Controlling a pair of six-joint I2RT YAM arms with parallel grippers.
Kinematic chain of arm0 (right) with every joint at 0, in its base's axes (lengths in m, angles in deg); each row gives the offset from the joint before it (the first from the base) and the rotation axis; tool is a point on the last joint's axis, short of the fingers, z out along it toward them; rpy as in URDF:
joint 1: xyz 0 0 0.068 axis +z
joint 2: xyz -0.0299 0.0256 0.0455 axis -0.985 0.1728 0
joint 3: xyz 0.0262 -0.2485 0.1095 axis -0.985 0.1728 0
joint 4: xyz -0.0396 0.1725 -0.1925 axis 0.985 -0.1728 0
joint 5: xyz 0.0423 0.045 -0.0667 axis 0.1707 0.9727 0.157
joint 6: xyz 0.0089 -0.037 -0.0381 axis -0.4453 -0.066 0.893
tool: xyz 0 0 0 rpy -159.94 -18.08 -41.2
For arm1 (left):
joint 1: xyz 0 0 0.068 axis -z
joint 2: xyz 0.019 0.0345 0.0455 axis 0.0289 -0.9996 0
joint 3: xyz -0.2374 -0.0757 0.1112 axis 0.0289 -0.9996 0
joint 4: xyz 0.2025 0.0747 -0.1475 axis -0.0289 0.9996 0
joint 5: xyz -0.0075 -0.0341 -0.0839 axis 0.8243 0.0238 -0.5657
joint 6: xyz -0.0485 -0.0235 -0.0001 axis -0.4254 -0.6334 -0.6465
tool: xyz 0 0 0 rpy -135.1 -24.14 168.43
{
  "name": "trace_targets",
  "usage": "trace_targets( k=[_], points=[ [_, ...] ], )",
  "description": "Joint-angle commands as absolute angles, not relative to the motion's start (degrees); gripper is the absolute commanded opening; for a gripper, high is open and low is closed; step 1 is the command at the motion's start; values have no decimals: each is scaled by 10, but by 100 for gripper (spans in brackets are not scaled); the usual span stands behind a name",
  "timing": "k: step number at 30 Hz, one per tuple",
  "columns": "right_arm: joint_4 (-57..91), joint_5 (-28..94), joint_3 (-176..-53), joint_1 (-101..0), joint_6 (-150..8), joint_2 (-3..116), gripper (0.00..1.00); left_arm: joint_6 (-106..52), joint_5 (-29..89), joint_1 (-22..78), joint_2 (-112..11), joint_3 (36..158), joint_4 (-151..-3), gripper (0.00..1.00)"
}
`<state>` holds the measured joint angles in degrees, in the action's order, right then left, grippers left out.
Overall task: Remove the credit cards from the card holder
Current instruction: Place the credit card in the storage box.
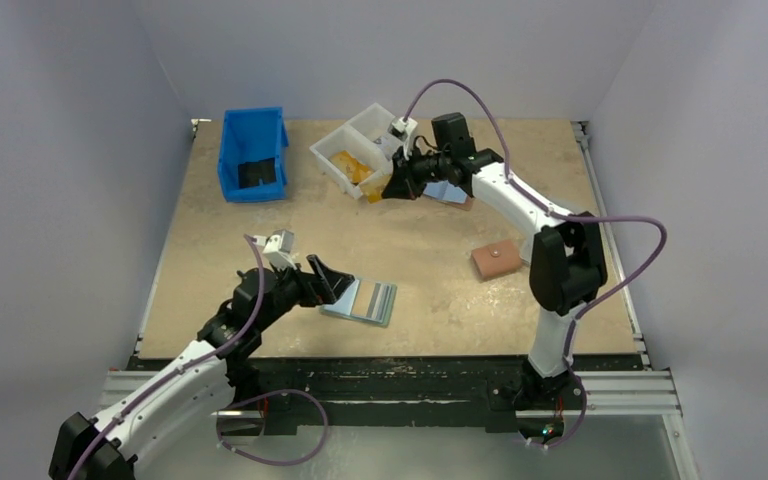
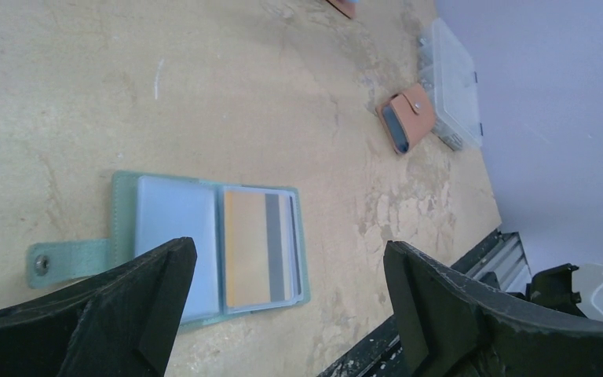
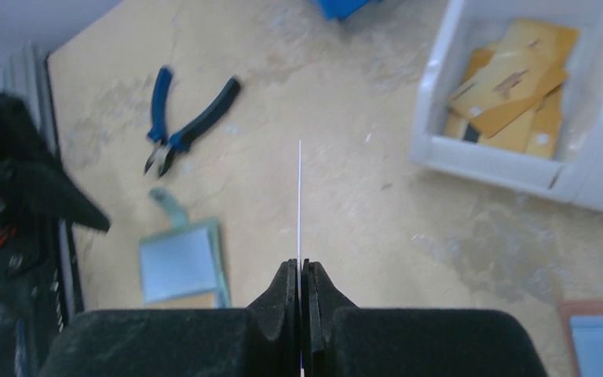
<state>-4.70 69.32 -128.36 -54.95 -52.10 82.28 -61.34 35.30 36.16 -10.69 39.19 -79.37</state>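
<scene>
You're partway through. The holder (image 1: 360, 300) lies open on the bench (image 1: 440, 260) by the left arm, with a tan-orange card (image 2: 247, 247) in its right sleeve. The left sleeve looks empty, though you can't see beneath it. Your left pincer (image 2: 286, 250) hangs spread wide over the holder, gripping nothing. Your right pincer (image 3: 299, 267) is clamped tight on a thin card (image 3: 299, 196), seen edge-on, near the bin (image 3: 440, 149) where other cards (image 3: 510, 86) already lie. By my judgement, what's left is to drop that one in, then pull whatever remains.
</scene>
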Motion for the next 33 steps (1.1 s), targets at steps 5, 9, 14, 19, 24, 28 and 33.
trace_targets(
  k=[5, 9, 14, 19, 24, 28, 33],
  points=[
    [123, 560, -1402, -548, -792, 919, 1, -570, 436, 358, -63, 453, -686, 98],
    [160, 514, -1458, -537, -859, 973, 2, -562, 463, 358, -53, 466, -666, 98],
    [189, 469, -1518, -524, -928, 1044, 5, -547, 491, 358, -51, 486, -642, 98],
    [195, 410, -1550, -505, -965, 1087, 7, -539, 507, 358, -44, 497, -623, 99],
    [193, 350, -1581, -483, -986, 1118, 16, -539, 519, 358, -32, 502, -610, 99],
    [189, 321, -1586, -474, -998, 1135, 23, -539, 522, 358, -22, 508, -597, 99],
    [178, 310, -1574, -475, -997, 1133, 40, -544, 521, 358, -8, 511, -589, 99]
  ],
)
